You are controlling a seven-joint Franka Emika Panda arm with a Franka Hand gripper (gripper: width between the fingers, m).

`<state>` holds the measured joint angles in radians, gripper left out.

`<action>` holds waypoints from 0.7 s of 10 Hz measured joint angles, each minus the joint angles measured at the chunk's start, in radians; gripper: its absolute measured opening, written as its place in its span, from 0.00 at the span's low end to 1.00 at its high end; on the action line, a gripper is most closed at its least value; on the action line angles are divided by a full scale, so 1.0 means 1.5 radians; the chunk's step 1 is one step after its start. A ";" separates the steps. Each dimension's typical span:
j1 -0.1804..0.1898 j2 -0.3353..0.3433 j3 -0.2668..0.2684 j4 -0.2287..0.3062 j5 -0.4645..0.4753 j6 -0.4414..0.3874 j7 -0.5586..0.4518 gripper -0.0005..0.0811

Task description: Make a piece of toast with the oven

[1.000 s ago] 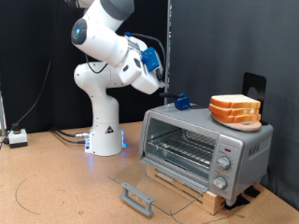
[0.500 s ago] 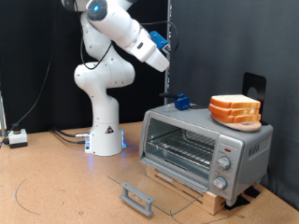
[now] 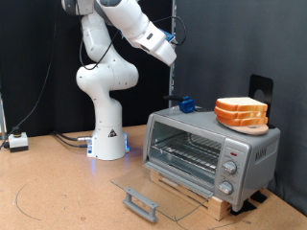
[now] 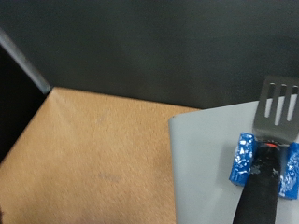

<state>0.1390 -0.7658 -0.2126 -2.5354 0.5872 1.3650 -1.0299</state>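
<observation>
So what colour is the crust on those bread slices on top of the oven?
Orange-tan, around a pale cream face; the bread slices show best in the exterior view.

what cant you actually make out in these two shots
- Gripper, exterior view: too small against the dark backdrop to tell open or shut; the wrist view shows no fingers.
- Bread slices on the oven, exterior view: piled together, lower faces hidden.
- Spatula, wrist view: blade and handle cut off by the picture's edges.
- Oven knobs, exterior view: settings too small to read.

Bread slices (image 3: 242,112) piled on oven (image 3: 211,151), spatula (image 3: 184,104) seemingly beside them, door (image 3: 153,188) down
</observation>
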 joint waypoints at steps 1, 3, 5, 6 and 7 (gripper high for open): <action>-0.001 -0.036 0.021 -0.018 -0.003 0.032 -0.006 1.00; -0.014 -0.119 0.070 -0.064 -0.004 0.100 0.018 1.00; -0.040 -0.170 0.118 -0.104 -0.009 0.152 0.063 1.00; -0.051 -0.182 0.134 -0.118 -0.009 0.181 0.077 1.00; -0.059 -0.184 0.145 -0.127 -0.006 0.209 0.085 1.00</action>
<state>0.0509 -1.0423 0.0055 -2.7255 0.5777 1.6785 -0.9029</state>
